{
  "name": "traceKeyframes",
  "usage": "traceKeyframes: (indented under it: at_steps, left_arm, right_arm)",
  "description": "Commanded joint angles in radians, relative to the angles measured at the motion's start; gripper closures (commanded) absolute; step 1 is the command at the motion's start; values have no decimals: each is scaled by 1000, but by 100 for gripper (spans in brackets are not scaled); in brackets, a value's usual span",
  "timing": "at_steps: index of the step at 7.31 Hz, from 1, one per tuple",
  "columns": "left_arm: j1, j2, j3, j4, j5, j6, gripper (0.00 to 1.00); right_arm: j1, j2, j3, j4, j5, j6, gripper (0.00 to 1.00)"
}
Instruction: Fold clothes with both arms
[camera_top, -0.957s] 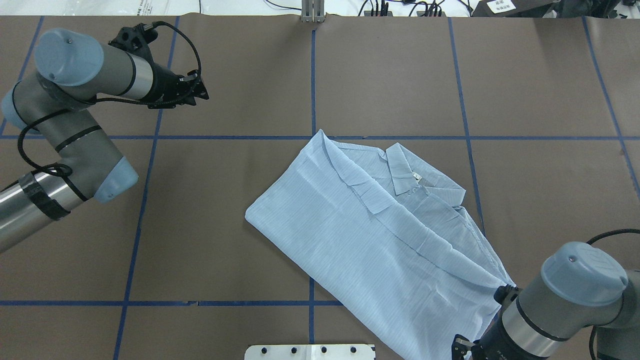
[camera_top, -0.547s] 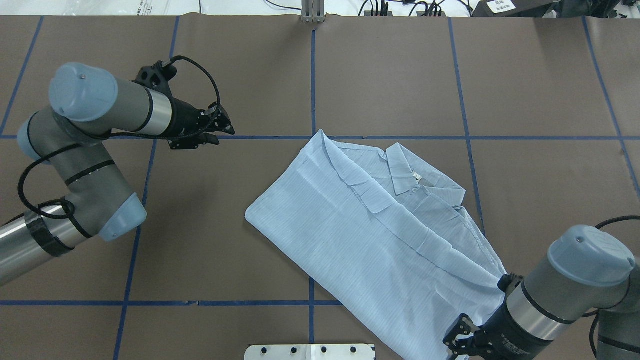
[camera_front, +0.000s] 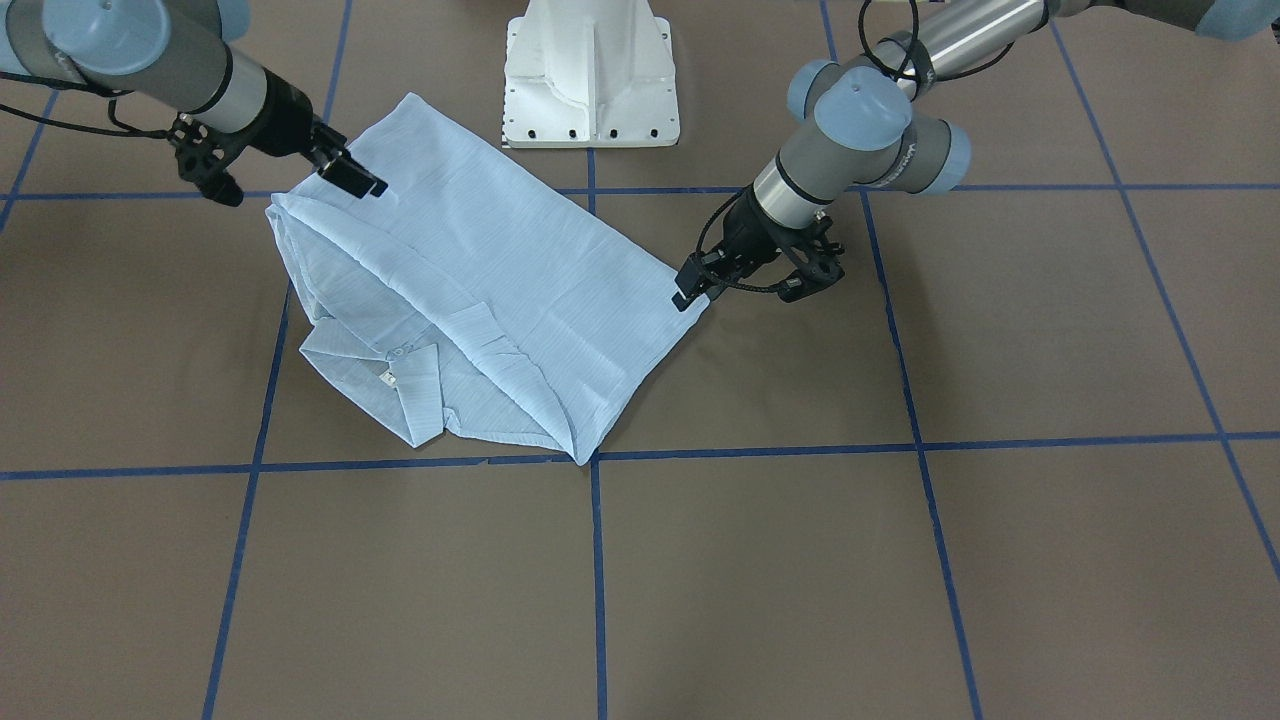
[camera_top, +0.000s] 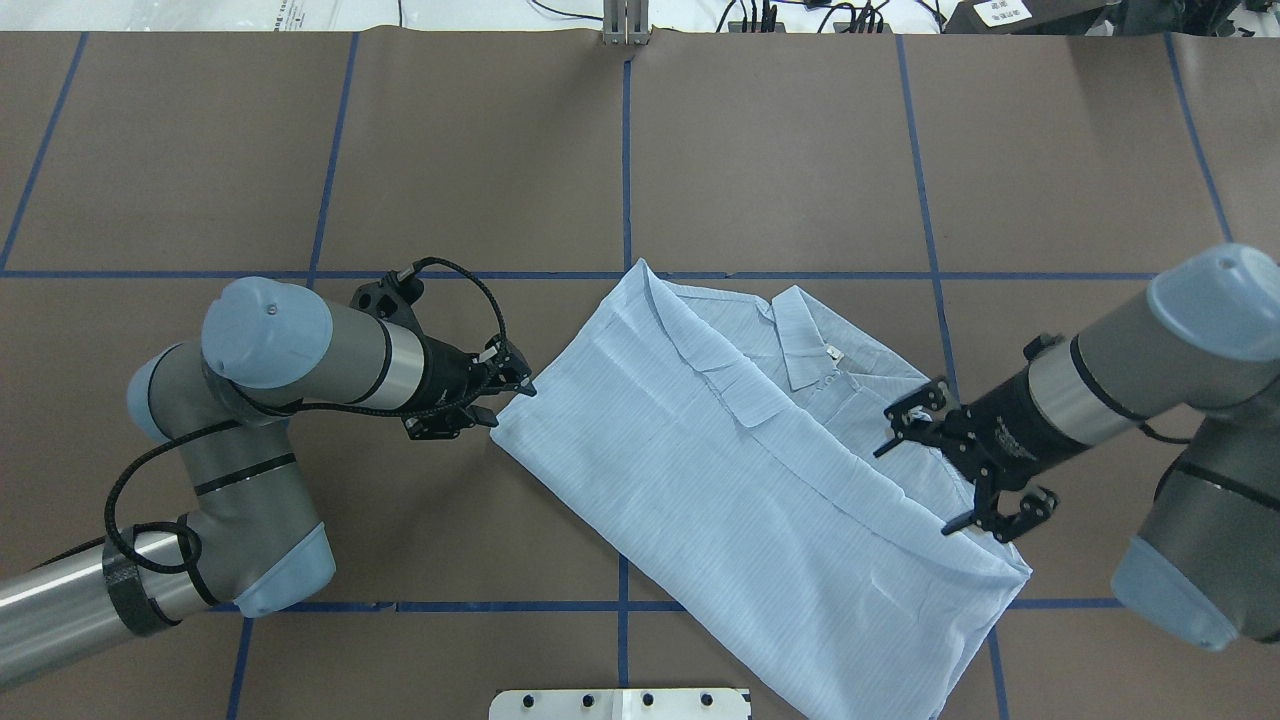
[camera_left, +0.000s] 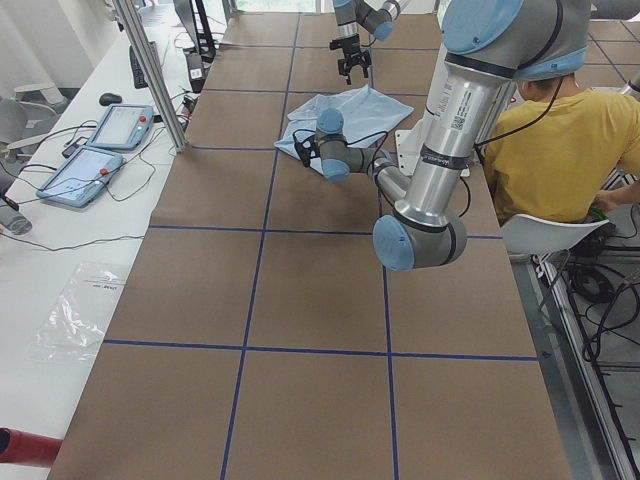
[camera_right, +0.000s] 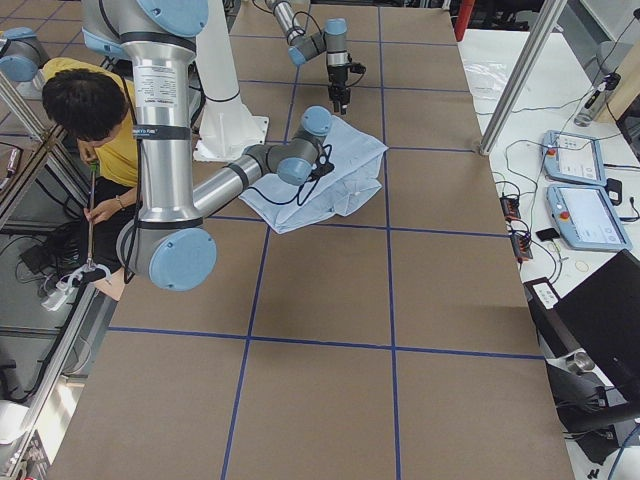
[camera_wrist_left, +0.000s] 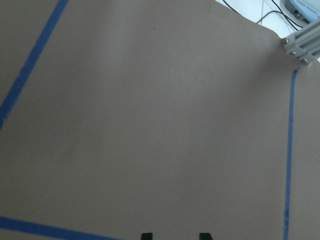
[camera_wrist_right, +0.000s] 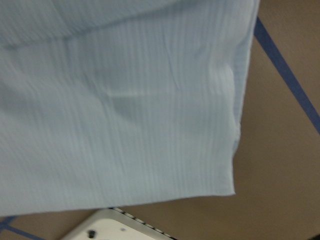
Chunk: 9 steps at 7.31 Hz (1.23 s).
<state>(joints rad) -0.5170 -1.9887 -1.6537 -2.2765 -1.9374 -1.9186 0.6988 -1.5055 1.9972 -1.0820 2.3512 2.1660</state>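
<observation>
Presently logged, grippers first.

- **Left black two-finger gripper (camera_top: 507, 402):** jaws parted, holding nothing. It sits low at the left-hand corner of the thin light-blue striped button-up shirt (camera_top: 700, 470). Whether a fingertip touches the cloth cannot be told. Its wrist view shows only bare table between the fingertips (camera_wrist_left: 145, 235).
- **Right black two-finger gripper (camera_top: 914, 492):** jaws spread wide, holding nothing. It hovers above the shirt's right-hand part, both fingers over the cloth.
- **Shirt:** lying partly folded, front panel doubled over. The collar (camera_top: 805, 335) with its small white neck tag (camera_top: 829, 352) is on the side away from the robot.
- **Brown paper-covered table (camera_top: 780, 150):** under the shirt, crossed by blue tape lines (camera_top: 150, 274).
- **White mounting pedestal (camera_front: 590, 70):** close beside the shirt's hem.
</observation>
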Motion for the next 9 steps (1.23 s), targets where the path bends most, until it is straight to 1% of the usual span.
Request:
traceKeyframes:
  at_steps: [1,2,4,5,6,7,9]
  left_arm:
    - [34,10,-4,34,15,-31,38]
    - [35,10,-3,46,15,-31,38]
    - [37,13,-3,46,15,-31,41]
    - [37,13,-1,46,20,-34,54]
    - [37,11,-4,52,53,-34,93]
    - [37,11,-4,54,58,-34,100]
    - [20,7,-1,58,58,-13,100]
  right_arm:
    - [85,76,-52,-3,-120,-8,0]
    - [87,79,-52,-4,-147,-23,0]
    - [105,79,-44,-7,-141,-29,0]
    - [105,79,-46,-7,-141,-28,0]
    - [105,77,-47,-7,-144,-28,0]
    - [99,77,-47,-7,-145,-28,0]
    - [97,79,-46,-7,-153,-28,0]
